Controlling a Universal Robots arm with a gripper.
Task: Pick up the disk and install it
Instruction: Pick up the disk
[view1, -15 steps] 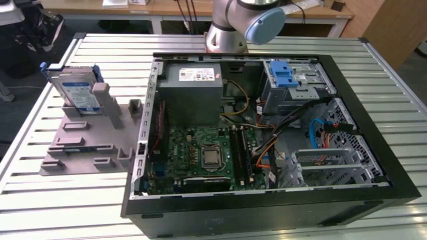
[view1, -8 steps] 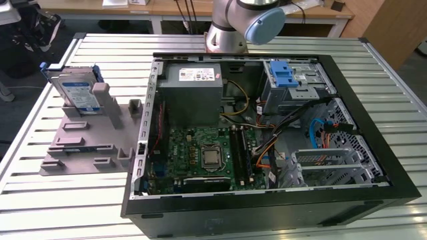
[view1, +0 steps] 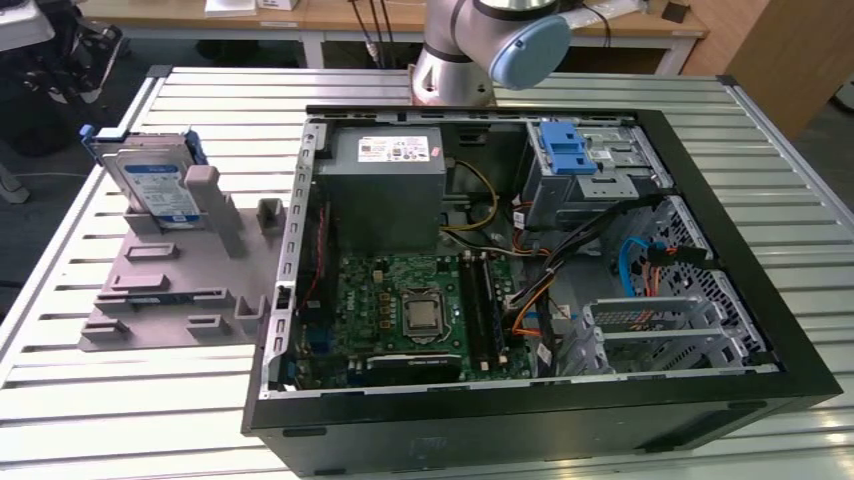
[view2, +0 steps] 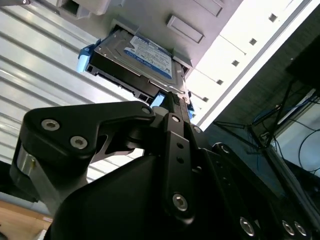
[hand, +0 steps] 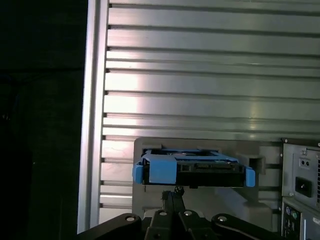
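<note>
Disk stands on edge in the grey holder on the tabletop, at the exterior view's left of the open PC case. It's not picked or installed yet.

Both wrist views look straight at it: blue frame end-on in the first, label side up in the second.

Pincer looks closed, tips together with nothing between them. It sits just short of the disk's near edge, apart from it as far as I can tell.

Risks as I read them:
- Closed tips pushed into the disk edge would knock it or shove the holder, which I can't see fastened to the slats.
- A grip on the blue plastic frame alone could flex and slip.
- An off-axis pull from the slot could bind the disk and lift the holder with it.
- Inside the case, loose cables lie near the bay with the blue latch and could snag the disk.
</note>
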